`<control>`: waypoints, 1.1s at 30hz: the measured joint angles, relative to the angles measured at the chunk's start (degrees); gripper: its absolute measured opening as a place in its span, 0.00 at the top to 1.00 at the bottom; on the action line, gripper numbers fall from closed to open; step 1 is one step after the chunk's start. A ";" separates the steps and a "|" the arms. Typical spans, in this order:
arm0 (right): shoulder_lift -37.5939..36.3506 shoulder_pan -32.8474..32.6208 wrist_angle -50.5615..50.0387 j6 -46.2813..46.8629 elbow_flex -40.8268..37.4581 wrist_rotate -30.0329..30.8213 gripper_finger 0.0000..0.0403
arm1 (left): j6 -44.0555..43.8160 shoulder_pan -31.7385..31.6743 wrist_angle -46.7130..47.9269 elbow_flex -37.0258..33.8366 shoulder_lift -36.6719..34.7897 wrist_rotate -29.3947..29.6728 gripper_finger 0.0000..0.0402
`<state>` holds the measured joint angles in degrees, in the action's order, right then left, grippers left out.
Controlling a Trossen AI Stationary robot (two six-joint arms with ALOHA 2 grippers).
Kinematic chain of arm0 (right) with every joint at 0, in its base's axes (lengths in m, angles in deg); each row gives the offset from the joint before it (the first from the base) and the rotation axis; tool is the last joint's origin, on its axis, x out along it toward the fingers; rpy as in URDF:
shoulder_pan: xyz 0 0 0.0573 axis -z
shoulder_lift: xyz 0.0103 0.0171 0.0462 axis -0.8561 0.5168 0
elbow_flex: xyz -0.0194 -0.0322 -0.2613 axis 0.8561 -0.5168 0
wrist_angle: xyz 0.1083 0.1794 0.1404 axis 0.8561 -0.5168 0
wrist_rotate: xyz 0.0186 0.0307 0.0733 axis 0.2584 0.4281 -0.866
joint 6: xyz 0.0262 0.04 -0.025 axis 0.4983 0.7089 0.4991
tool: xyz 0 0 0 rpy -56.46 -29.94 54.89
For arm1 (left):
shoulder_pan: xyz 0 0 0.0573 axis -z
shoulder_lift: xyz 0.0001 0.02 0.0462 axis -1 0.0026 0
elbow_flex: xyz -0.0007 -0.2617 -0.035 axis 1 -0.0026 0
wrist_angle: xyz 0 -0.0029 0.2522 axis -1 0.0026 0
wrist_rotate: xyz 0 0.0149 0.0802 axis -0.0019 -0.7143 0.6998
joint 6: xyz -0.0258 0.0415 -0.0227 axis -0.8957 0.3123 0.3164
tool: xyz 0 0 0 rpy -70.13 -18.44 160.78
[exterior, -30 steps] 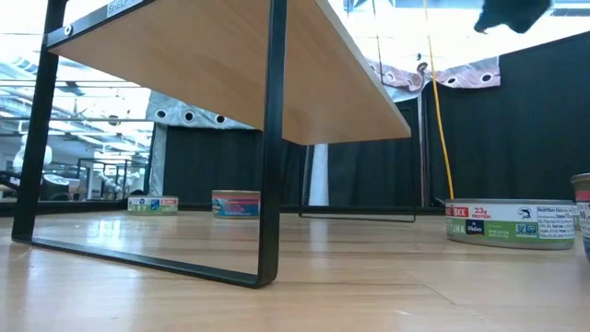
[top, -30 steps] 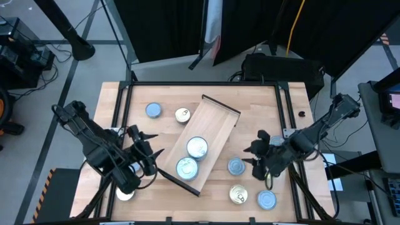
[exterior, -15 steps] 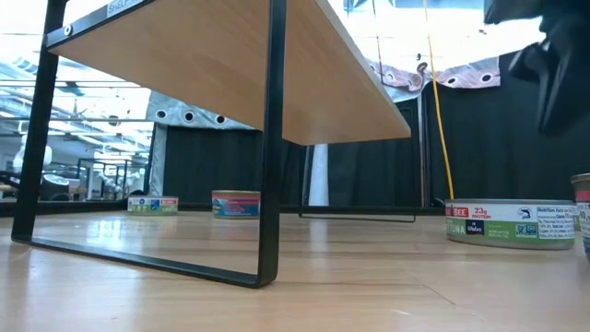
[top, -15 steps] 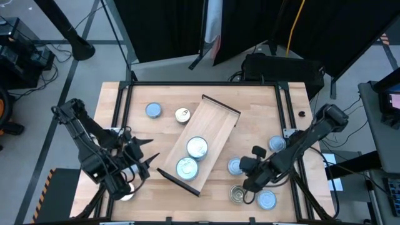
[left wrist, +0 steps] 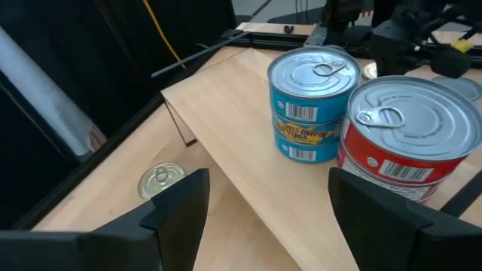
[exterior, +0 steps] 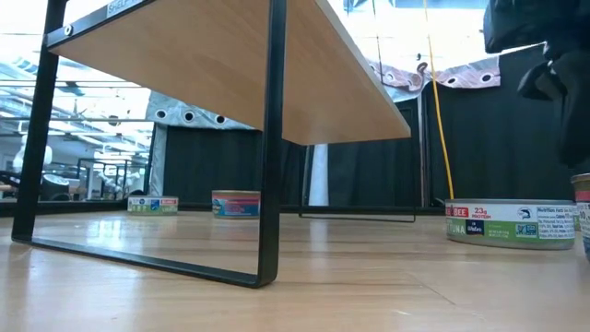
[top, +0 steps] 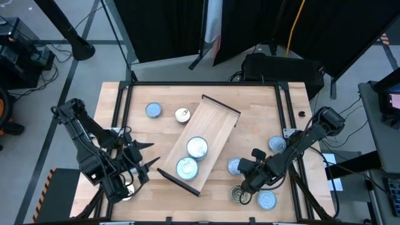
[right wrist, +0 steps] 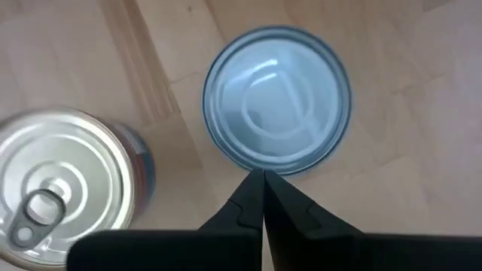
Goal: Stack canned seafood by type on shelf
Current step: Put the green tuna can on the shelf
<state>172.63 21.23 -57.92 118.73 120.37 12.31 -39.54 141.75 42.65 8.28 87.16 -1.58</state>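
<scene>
My right gripper (top: pixel 245 182) hangs low over the near right of the table (top: pixel 262 106), fingers pressed together and holding nothing; in the right wrist view the closed fingertips (right wrist: pixel 263 197) meet at the near rim of a blue-topped tin (right wrist: pixel 278 98), with a silver pull-tab tin (right wrist: pixel 60 178) just beside it. From above, the gripper sits among a near cluster: the silver tin (top: pixel 238 195), a blue tin (top: pixel 267 200) beside it, another blue tin (top: pixel 234 166) nearer the shelf, and one more (top: pixel 277 144) further right. I judge the fingers must open before any grasp. My left gripper (top: pixel 139 161) waits at the near left, fingers spread and empty, aimed at the shelf (top: pixel 215 122). The shelf lies diagonally mid-table and carries two piles, placed right next to each other but stacked separately, presumably to keep types separate: a red-sided pile (left wrist: pixel 407 143) at the near end and a teal-sided pile (left wrist: pixel 312 102) beyond it. Far side, off the shelf: a silver tin (top: pixel 182 114) by the shelf's edge and a blue tin (top: pixel 153 110) further left. Sorting looks partly done; most tins remain on the table.
</scene>
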 joint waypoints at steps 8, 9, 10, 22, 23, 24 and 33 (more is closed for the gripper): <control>-0.28 -0.25 4.72 0.45 -4.76 -1.34 1.00 | 0.01 0.00 -2.18 0.00 0.04 -0.02 0.33; -0.28 -0.23 5.35 0.56 -5.12 -1.30 1.00 | 0.03 0.00 -2.54 0.00 0.04 -0.04 0.33; -0.28 -0.22 5.59 0.56 -5.35 -1.26 1.00 | 0.03 0.00 -3.00 0.00 0.04 -0.04 0.33; -0.63 0.86 10.61 0.36 -8.79 -0.35 1.00 | 0.35 0.00 -3.99 0.00 0.04 -0.04 0.33; -0.65 0.86 10.95 0.39 -8.96 -0.28 1.00 | 0.46 0.00 -4.04 0.00 0.04 -0.04 0.33; -0.64 0.86 10.93 0.37 -8.98 -0.43 1.00 | 0.46 0.00 -4.02 0.00 0.04 -0.04 0.33; -1.74 0.88 10.34 0.50 -8.83 -1.08 1.00 | 0.55 0.00 -4.02 0.00 0.04 -0.04 0.33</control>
<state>170.89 22.11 -47.57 119.22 111.54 11.23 -38.99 141.75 38.63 8.28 87.20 -1.63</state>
